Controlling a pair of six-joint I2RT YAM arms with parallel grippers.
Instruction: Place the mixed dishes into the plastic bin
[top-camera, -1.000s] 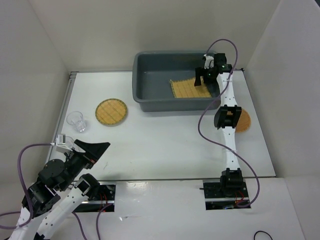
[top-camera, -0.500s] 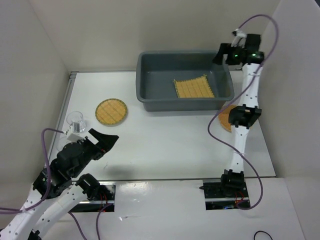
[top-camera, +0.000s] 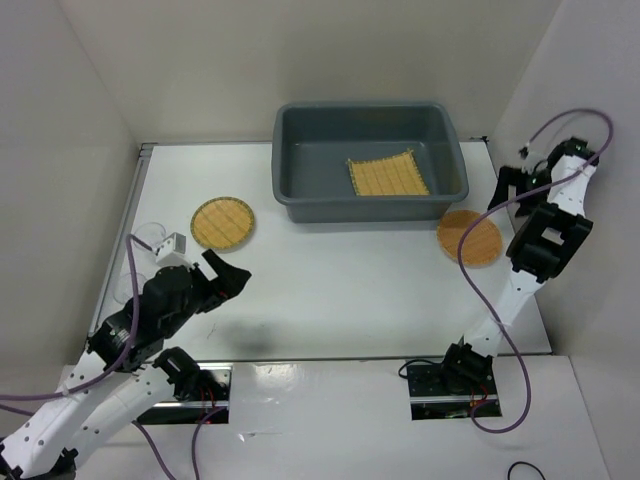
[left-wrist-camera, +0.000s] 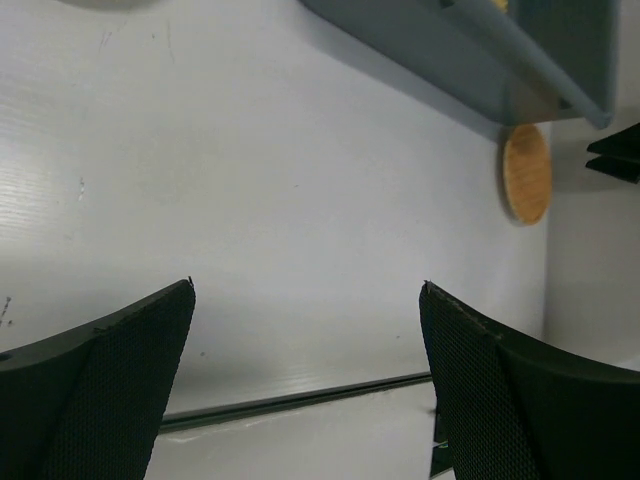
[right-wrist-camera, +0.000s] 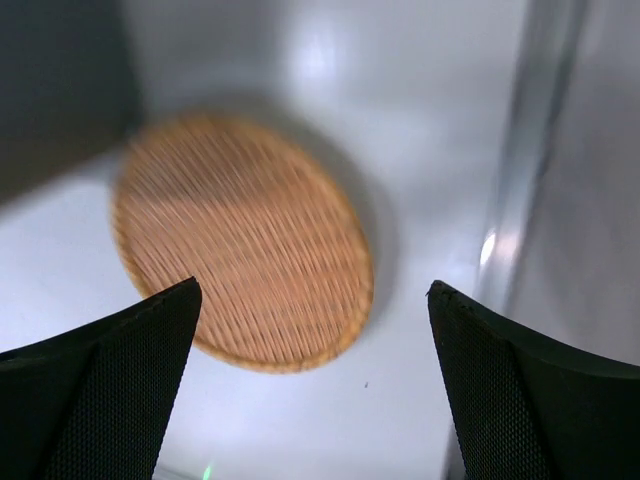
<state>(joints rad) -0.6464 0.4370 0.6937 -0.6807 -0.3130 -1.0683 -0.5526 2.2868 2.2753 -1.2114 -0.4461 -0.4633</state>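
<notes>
The grey plastic bin (top-camera: 370, 195) stands at the back with the square yellow woven mat (top-camera: 388, 177) lying inside it. The orange-brown disc (top-camera: 469, 238) lies on the table right of the bin, and it also shows in the right wrist view (right-wrist-camera: 240, 260) and the left wrist view (left-wrist-camera: 527, 172). My right gripper (top-camera: 508, 183) hovers open and empty above that disc (right-wrist-camera: 312, 290). The green-rimmed woven disc (top-camera: 222, 223) lies at the left. The clear glass cup (top-camera: 145, 236) is partly hidden behind my left arm. My left gripper (top-camera: 228, 275) is open and empty over bare table (left-wrist-camera: 305, 290).
White walls close in the table on the left, back and right. The bin's wall (left-wrist-camera: 450, 60) crosses the top of the left wrist view. The table's front edge runs as a dark strip (left-wrist-camera: 300, 400) below the left fingers.
My right gripper has left the bin, swung right and come up over the orange-brown disc; the mat stays in the bin. My left arm has moved forward, beside the cup.
</notes>
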